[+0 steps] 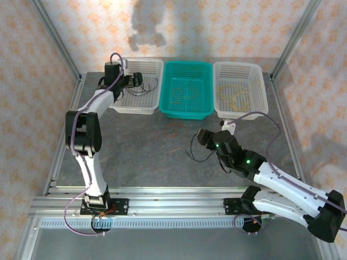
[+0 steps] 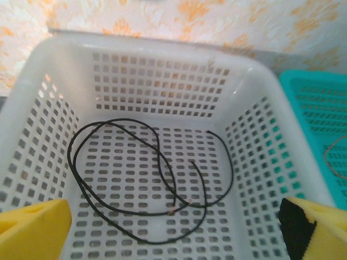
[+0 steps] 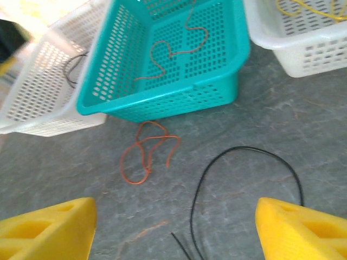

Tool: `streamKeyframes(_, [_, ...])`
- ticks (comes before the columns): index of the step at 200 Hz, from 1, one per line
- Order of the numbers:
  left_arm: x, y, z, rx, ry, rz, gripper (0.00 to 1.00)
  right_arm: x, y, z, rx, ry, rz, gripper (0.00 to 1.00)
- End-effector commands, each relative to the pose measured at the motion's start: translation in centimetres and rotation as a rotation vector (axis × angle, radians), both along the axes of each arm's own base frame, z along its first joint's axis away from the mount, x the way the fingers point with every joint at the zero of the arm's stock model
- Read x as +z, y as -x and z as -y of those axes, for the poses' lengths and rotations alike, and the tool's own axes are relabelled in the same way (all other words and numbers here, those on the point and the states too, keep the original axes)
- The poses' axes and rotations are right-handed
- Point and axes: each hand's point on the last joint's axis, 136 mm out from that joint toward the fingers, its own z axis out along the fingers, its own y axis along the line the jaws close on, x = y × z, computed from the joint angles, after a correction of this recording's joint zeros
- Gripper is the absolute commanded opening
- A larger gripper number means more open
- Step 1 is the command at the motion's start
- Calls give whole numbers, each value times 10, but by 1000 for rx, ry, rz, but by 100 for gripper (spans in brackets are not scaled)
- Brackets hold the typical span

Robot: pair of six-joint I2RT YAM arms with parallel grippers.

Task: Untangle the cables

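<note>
The right claw (image 3: pixel 176 230) hangs high over the grey surface (image 3: pixel 303 124), its yellow pads wide apart with nothing between them. Just beyond it a black cable (image 3: pixel 244 154) arcs across the surface. One end slips behind the right pad and its near ends are cut off by the frame's bottom edge. Left of it lies an orange cable (image 3: pixel 143 151) in a small loop, its long axis running near to far, just short of the teal basket (image 3: pixel 162 103). Inside that basket a second orange cable (image 3: pixel 173 51) squiggles. A yellow cable (image 3: pixel 309 8), cropped at the top, rests in the right white basket (image 3: pixel 314 54). Farthest, the left claw (image 2: pixel 173 235) hovers spread over the left white basket (image 2: pixel 244 86), where a coiled black cable (image 2: pixel 135 179) lies flat, stretched left to right.
</note>
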Motion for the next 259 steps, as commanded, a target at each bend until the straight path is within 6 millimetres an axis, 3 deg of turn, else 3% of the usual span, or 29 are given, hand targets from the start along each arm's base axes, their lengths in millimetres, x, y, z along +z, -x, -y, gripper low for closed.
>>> streamKeyframes(1, [69,27,21,-15,-37,168,99,-3,-4,18,-91,44,-37,78])
streamKeyframes(38, [103,85,58,-48,42,269,99,-29,-10,21,-87,76,-154,73])
streamKeyframes(73, [98,141,94,-73,113,275,99,-54,-14,6,-24,127,-245,62])
streamKeyframes(98, [70,177,116,-52,167,215,99,-71,-17,-8,7,108,-284,51])
streamKeyframes(147, [12,234,135,77,296,57,99,-105,-18,-44,51,153,-349,53])
streamKeyframes(170, [-11,253,141,106,333,-4,99,-114,-23,-50,35,185,-368,53])
streamKeyframes(220, [-36,295,149,99,468,-2,99,-127,-35,-62,28,214,-381,53])
streamKeyframes(259, [-47,307,155,57,490,2,99,-141,-41,-68,33,260,-404,49])
